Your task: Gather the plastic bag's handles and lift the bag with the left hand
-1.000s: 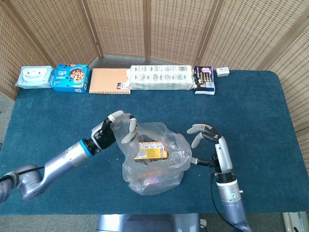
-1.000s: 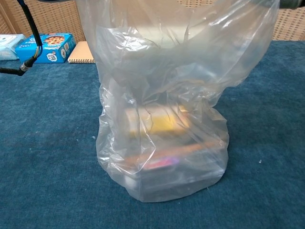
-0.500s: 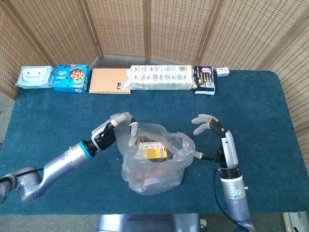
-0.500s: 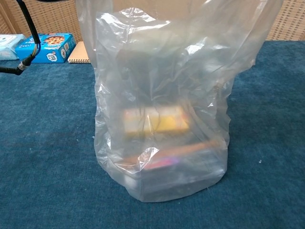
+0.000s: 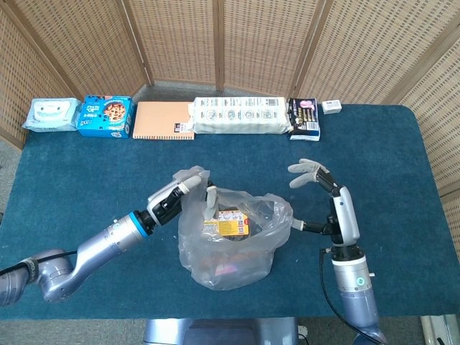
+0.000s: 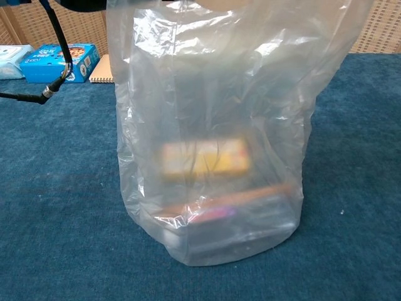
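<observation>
Plastic bag (image 6: pixel 207 144) stands mid-table, nearest the chest camera. Left hand (image 5: pixel 188 195) grips its far-left handle; right hand (image 5: pixel 316 180) is spread, holding nothing. Best sweep the loose right handle (image 5: pixel 277 212) across into the left grasp before raising.

I have the plastic bag (image 5: pixel 233 241) standing on the table (image 5: pixel 86 180) near the front edge, roughly mid-table. Inside it a snack box (image 5: pixel 225 227) lies on top of other packages. My left hand (image 5: pixel 188 196) is at the bag's left rim, holding the film there; my right hand (image 5: pixel 321 194) is just right of the bag, its thumb touching the rim. Along the back edge I see a row, left to right: wet wipes pack (image 5: pixel 50 114), cookie box (image 5: pixel 106 116), notebook (image 5: pixel 163 121), long packet (image 5: pixel 241 115), small pack (image 5: pixel 304 118), and a tiny box (image 5: pixel 331 107). A wicker screen (image 5: pixel 237 43) stands behind the table.
</observation>
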